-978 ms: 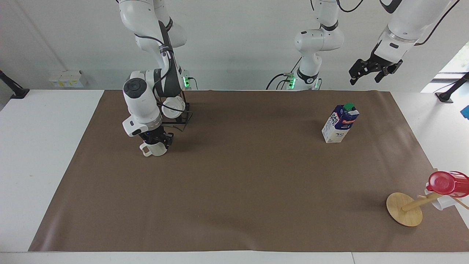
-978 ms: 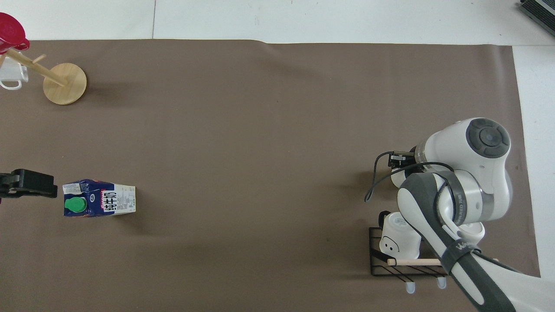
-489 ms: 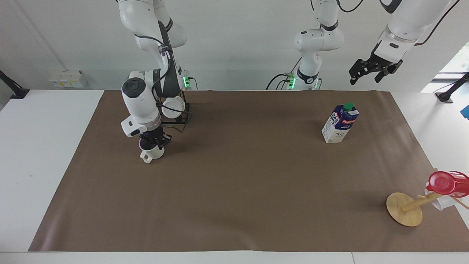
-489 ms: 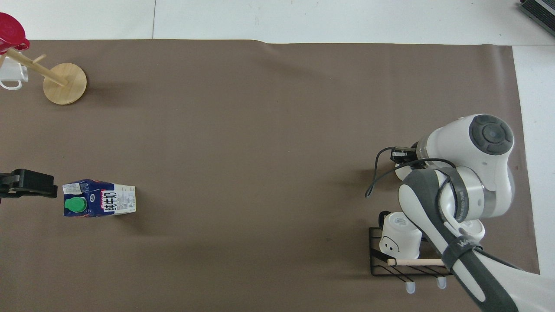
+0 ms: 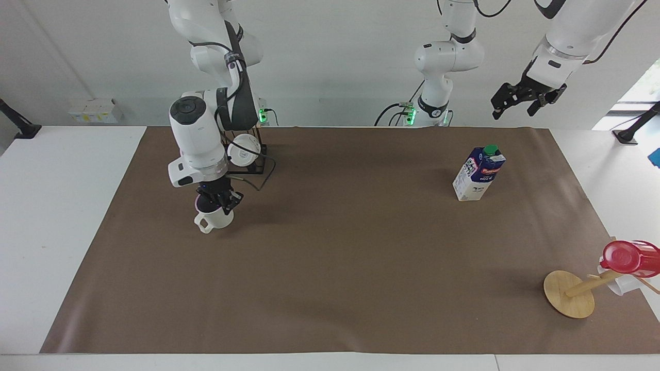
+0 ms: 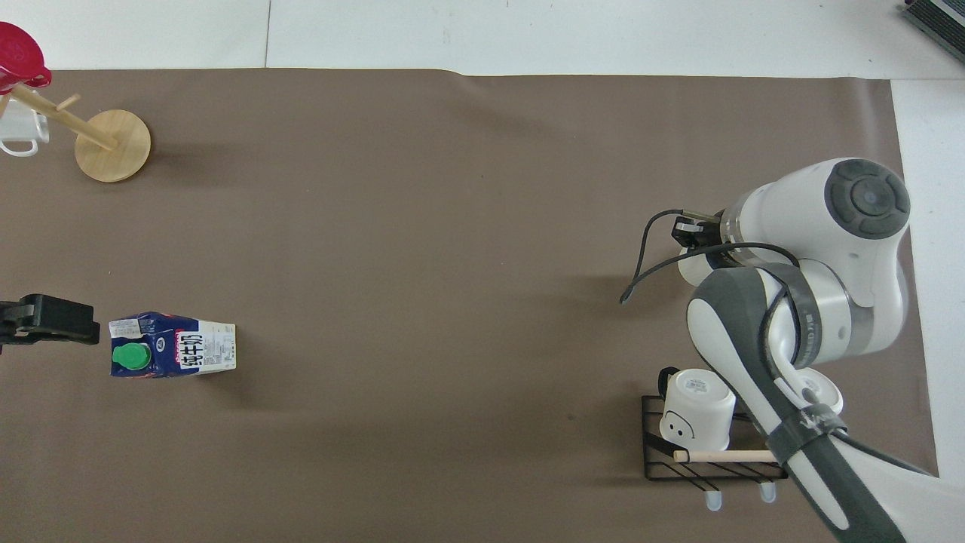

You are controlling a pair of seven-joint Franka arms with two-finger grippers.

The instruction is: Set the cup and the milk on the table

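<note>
While the white table (image 5: pixel 62 216) shows bare at the right arm's end, the brown sheet (image 5: pixel 330 268) covers its middle. Toward the right arm's end of that sheet, the cup (image 5: pixel 213 218) is upright with its loop handle turned away from the robots. The right gripper (image 5: pixel 218 202) points down at the cup's mouth, its fingertips pinched together at the rim, so it appears to be clenched on the cup's wall; whether the cup's base touches the sheet cannot be told. Just nearer to the robots than the cup, a black wire rack (image 5: pixel 255 165) holds a white mug (image 5: pixel 242 153) lying on its side. In the overhead view the right arm's wrist covers most of the cup, and the rack shows a smiling mug (image 6: pixel 695 415) beside a wooden rod.

Toward the left arm's end, the milk (image 5: pixel 479 173) stands upright on the sheet, green cap on top, untouched. The left gripper (image 5: pixel 527 97) waits in the air, well above the table's edge by the left arm's base, its fingers spread apart and holding nothing. Farthest from the robots at that end, a wooden mug tree (image 5: pixel 570 293) carries a red cup (image 5: pixel 630 257).
</note>
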